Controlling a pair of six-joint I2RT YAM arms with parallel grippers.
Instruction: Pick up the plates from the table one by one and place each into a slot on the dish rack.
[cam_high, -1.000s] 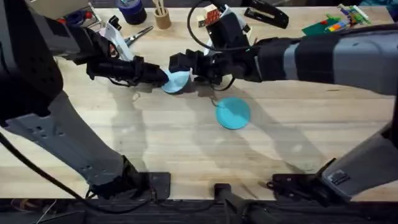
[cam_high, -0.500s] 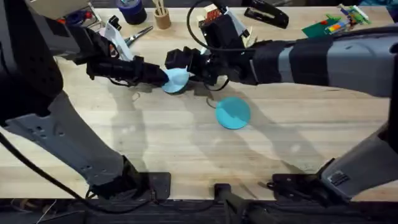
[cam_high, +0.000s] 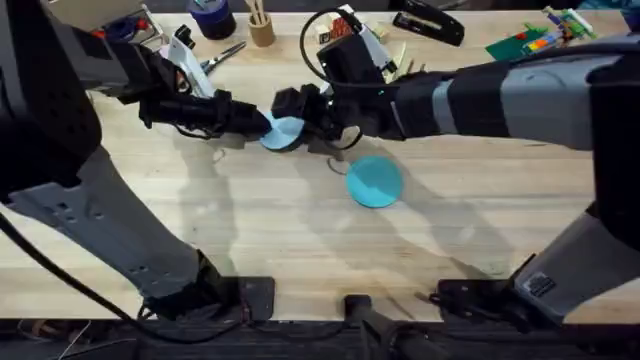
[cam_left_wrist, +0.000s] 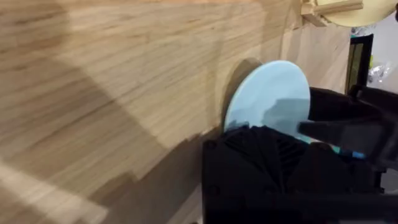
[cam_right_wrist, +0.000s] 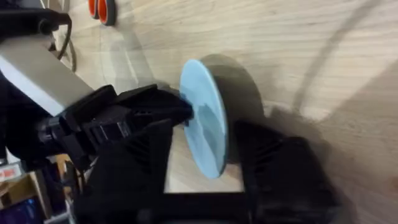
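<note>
The pale light blue plate (cam_high: 287, 131) stands on edge above the table (cam_high: 300, 240), held at its rim by my shut left gripper (cam_high: 257, 123). My right gripper (cam_high: 299, 117) reaches in from the other side. In the right wrist view its open fingers straddle the plate (cam_right_wrist: 202, 106), with the left gripper (cam_right_wrist: 165, 109) clamped on the plate's far edge. From the left wrist the plate (cam_left_wrist: 273, 87) shows its flat face, and the right gripper (cam_left_wrist: 348, 130) sits behind it. The turquoise plate (cam_high: 375, 181) lies flat on the table nearby. The dish rack is partly hidden.
Along the table's far edge stand a wooden cup with sticks (cam_high: 262, 28), scissors (cam_high: 225, 55), a dark blue jar (cam_high: 212, 17), a black stapler (cam_high: 430, 25) and coloured bricks (cam_high: 545, 35). A pale wooden piece (cam_left_wrist: 329, 7) shows beyond the plate.
My right gripper has slid left toward the pale blue plate and now has its fingers on either side of it. The left gripper and the turquoise plate have not moved.
</note>
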